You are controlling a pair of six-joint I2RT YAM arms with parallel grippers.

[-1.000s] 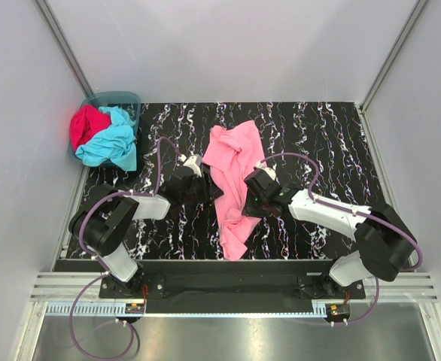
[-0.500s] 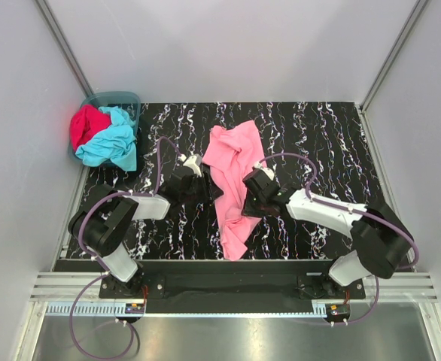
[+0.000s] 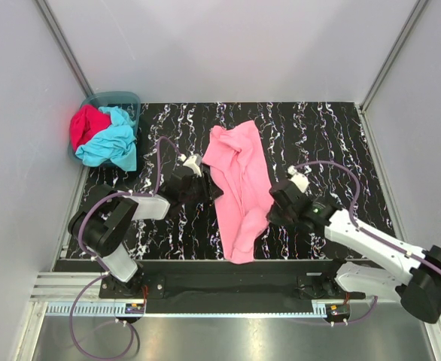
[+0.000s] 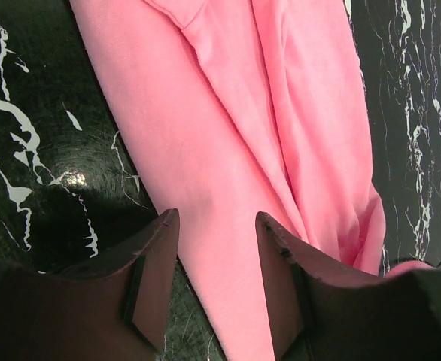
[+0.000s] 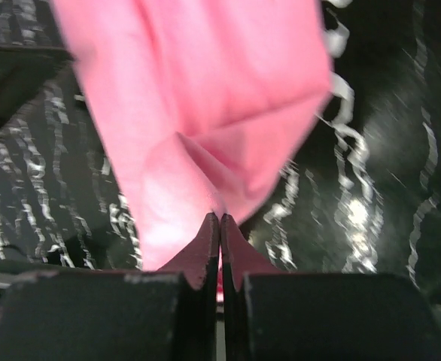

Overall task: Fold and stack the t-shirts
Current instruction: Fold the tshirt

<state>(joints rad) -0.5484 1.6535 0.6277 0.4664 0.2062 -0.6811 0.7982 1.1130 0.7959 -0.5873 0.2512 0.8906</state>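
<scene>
Swung back toward the lower right since a second ago, my right claw (image 3: pixel 272 214) has drawn the pink t-shirt (image 3: pixel 239 177) rightward at its near end. At upper left, the red t-shirt (image 3: pixel 85 126) and turquoise t-shirt (image 3: pixel 114 144) sit heaped in the basket (image 3: pixel 130 98). My left claw (image 4: pixel 217 226) is spread over the pink t-shirt's left edge, centre frame on the black marbled table (image 3: pixel 333 135). My right claw's fingers are pressed together, pinching a fold of pink cloth.

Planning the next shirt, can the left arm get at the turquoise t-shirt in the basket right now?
Probably yes. The left pincer is open, gripping nothing, and the turquoise t-shirt lies atop the teal basket on that arm's side with nothing between them.
</scene>
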